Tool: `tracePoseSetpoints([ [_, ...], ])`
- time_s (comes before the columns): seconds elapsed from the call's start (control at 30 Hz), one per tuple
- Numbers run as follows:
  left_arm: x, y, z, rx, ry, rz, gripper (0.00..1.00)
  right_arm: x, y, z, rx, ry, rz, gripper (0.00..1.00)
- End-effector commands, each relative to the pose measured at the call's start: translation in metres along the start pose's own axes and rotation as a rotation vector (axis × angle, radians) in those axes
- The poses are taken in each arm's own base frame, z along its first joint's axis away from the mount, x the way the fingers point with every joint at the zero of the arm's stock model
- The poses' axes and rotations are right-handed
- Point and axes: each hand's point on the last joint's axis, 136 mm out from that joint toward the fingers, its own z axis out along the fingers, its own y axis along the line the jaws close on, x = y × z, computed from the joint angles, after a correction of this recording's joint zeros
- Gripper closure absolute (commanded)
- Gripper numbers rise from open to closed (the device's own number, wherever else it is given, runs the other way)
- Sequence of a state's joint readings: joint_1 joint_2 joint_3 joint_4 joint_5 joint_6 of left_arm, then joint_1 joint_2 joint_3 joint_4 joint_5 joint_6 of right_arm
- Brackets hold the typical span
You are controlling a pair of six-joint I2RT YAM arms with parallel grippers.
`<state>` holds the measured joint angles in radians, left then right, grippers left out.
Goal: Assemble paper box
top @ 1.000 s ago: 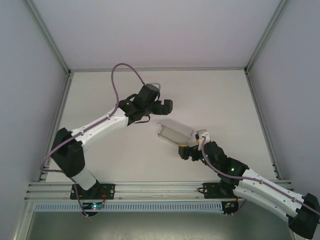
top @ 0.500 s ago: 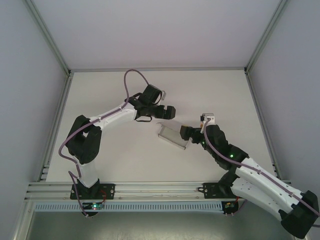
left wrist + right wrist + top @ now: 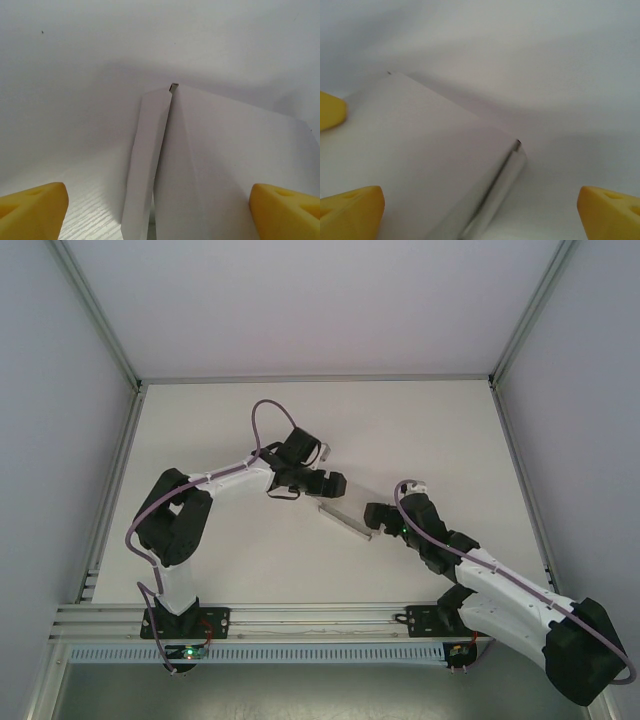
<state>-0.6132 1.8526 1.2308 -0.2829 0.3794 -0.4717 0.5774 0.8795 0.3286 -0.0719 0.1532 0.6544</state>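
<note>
The paper box [image 3: 349, 514] is white card lying low on the table between my two grippers. My left gripper [image 3: 324, 489] is at its far left end, open. In the left wrist view the box [image 3: 225, 170] lies between the wide yellow fingertips [image 3: 32, 210], with a narrow side flap [image 3: 147, 160] standing apart along a seam. My right gripper [image 3: 376, 521] is at the box's right end, also open. In the right wrist view the box's flat panel [image 3: 430, 160] reaches in between the yellow fingertips [image 3: 350, 212], with a folded edge on its right.
The white table [image 3: 450, 440] is enclosed by grey walls with metal posts at the corners. An aluminium rail [image 3: 320, 620] runs along the near edge, where both arm bases are bolted. A yellow pad [image 3: 330, 110] of the left gripper shows at the left edge of the right wrist view.
Both arms have closed in on the box: the left gripper came down and nearer, and the right one moved over to the box's right end. The box now lies lower and flatter.
</note>
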Motion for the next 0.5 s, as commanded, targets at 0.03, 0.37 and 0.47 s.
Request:
tracePoseSetpoints([
  [0.03, 0.005, 0.0, 0.008, 0.057, 0.005, -0.007, 0.1, -0.002, 0.003, 0.001, -0.054, -0.026, 0.046, 0.05],
  [0.37, 0.021, 0.002, 0.009, 0.084, 0.012, -0.018, 0.19, 0.027, -0.006, 0.015, -0.072, 0.045, 0.053, 0.22],
  [0.47, 0.025, 0.003, 0.01, 0.092, 0.012, -0.021, 0.22, 0.03, -0.009, 0.019, -0.061, 0.061, 0.051, 0.27],
])
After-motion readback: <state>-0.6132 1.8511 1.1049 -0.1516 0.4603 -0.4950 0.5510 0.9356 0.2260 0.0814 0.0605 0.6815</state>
